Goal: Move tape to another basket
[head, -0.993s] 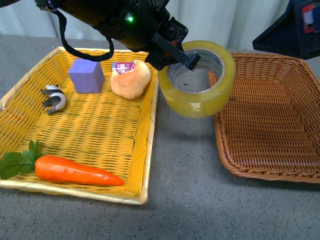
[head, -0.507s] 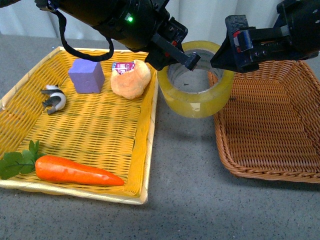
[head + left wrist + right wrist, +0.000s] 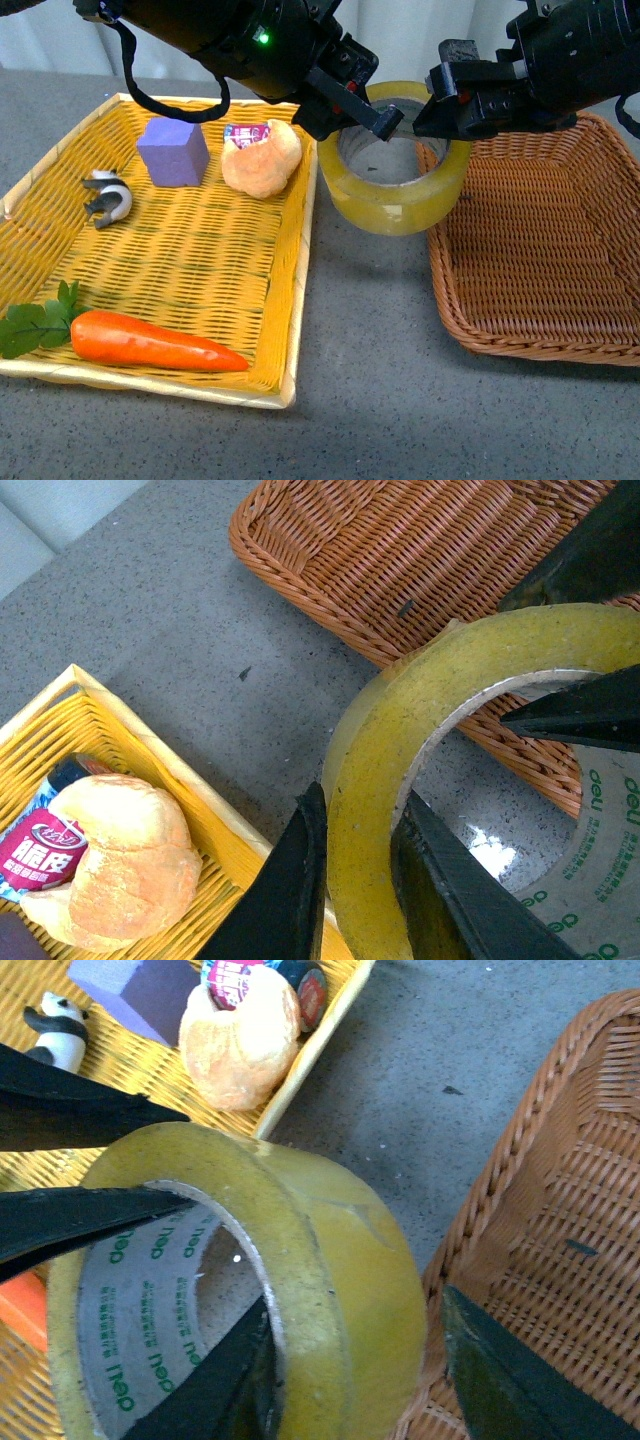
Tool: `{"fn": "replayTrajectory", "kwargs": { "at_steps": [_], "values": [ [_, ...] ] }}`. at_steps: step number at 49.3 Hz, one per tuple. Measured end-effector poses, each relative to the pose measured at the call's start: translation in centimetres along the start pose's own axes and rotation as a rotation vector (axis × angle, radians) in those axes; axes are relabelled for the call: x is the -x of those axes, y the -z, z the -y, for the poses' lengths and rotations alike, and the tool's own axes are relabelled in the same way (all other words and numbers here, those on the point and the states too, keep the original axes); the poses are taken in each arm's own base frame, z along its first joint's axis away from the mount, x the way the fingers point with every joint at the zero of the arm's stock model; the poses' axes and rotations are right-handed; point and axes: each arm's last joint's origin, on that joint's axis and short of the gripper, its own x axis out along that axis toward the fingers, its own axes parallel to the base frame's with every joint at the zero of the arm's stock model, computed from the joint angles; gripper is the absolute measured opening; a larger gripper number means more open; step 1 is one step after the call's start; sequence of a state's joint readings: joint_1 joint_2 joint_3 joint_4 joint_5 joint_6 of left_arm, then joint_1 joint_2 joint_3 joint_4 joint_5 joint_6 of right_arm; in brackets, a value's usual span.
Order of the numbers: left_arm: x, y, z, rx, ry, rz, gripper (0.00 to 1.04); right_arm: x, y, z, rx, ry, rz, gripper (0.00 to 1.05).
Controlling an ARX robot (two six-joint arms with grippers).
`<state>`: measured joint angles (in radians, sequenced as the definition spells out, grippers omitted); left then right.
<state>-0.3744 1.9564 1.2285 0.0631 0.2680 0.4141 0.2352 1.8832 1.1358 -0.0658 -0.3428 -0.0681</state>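
Observation:
The tape (image 3: 395,195), a wide yellowish roll with a grey-white core, hangs in the air over the gap between the two baskets. My left gripper (image 3: 365,115) is shut on its left wall; in the left wrist view its jaws pinch the tape (image 3: 430,740) from both sides, the gripper (image 3: 355,880) low in the picture. My right gripper (image 3: 450,105) is open, its jaws astride the roll's right wall, one inside the core and one outside; the right wrist view shows the gripper (image 3: 355,1360) around the tape (image 3: 330,1260). The brown wicker basket (image 3: 560,250) lies just right of the roll.
The yellow woven tray (image 3: 150,270) at left holds a purple block (image 3: 173,152), a bread roll (image 3: 262,160) with a small packet behind it, a black-and-white toy panda and a carrot (image 3: 150,342). Grey tabletop (image 3: 370,340) lies between the baskets.
My right arm has come in from the upper right and its open jaws now straddle the tape's right wall. The left gripper and the tape have stayed where they were.

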Motion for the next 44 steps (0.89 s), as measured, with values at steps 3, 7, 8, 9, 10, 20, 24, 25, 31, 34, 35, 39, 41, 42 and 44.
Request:
{"fn": "replayTrajectory", "kwargs": {
  "at_steps": [3,7,8,9,10,20,24,25,31,34,35,39,41,42,44],
  "values": [
    [0.0,0.0,0.0,0.000,0.000,0.000,0.16,0.0,0.0,-0.1,-0.020,-0.019,0.002,0.37],
    [0.0,-0.1,0.0,0.007,0.004,0.006,0.16,0.0,0.0,-0.1,-0.037,-0.022,-0.001,0.27],
    [0.0,-0.2,0.0,0.009,0.005,0.008,0.16,0.0,0.0,-0.1,-0.040,-0.019,-0.003,0.25],
    [0.0,-0.3,0.0,0.010,0.006,0.009,0.16,0.0,0.1,-0.1,-0.041,-0.016,-0.006,0.23],
    [0.0,-0.4,0.0,0.011,0.006,0.014,0.15,-0.1,0.1,0.0,-0.042,-0.012,-0.007,0.20],
    [0.4,-1.6,0.3,-0.014,-0.084,-0.072,0.34,-0.4,0.3,0.1,-0.067,-0.026,-0.022,0.16],
    [0.8,-1.7,-0.1,0.021,-0.086,-0.057,0.49,-0.3,0.0,0.3,-0.070,-0.021,-0.011,0.16],
    [0.9,-1.7,-0.3,0.032,-0.086,-0.053,0.51,-0.2,-0.1,0.4,-0.075,-0.016,-0.006,0.16],
    [1.5,-1.8,-0.9,0.090,-0.055,-0.022,0.68,-0.2,-0.5,1.1,-0.087,0.017,0.002,0.16],
    [1.9,-2.0,-1.0,0.101,-0.030,-0.005,0.76,-0.2,-0.6,1.6,-0.092,0.039,0.007,0.16],
    [2.1,-2.0,-1.1,0.106,-0.022,-0.001,0.80,-0.2,-0.7,1.7,-0.093,0.044,0.008,0.16],
    [2.5,-2.2,-1.4,0.108,-0.054,0.009,0.91,-0.2,-0.8,2.5,-0.106,0.064,0.012,0.16],
    [2.6,-2.3,-1.6,0.109,-0.082,0.011,0.96,-0.2,-0.7,2.9,-0.113,0.079,0.010,0.16],
    [2.7,-2.3,-1.8,0.109,-0.100,0.013,0.99,-0.2,-0.7,3.1,-0.118,0.088,0.007,0.16],
    [2.7,-2.3,-2.1,0.109,-0.131,0.018,1.00,-0.2,-0.7,3.4,-0.124,0.098,0.005,0.16]
  ]
}}
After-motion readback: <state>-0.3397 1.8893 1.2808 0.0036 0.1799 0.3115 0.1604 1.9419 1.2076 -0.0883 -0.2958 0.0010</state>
